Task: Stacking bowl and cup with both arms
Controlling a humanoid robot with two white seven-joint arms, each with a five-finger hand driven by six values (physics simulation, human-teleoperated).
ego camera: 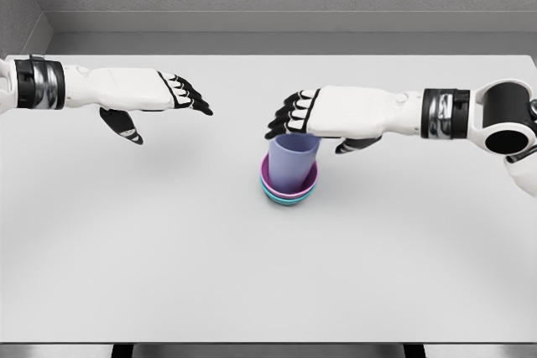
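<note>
Item: lavender plastic cup [292,163] seated upright in stacked purple bowl [289,185] and teal bowl [289,199], on white table [168,249].

We log the right hand [315,115] just above the cup's rim, fingers loosely spread, gripping nothing we can see. We log the left hand [155,94] well left of the cup, fingers extended and relaxed, holding nothing.

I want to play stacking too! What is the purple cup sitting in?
The purple cup stands inside a magenta bowl, which sits in a teal bowl. The cup hides the bowls' insides.
</note>
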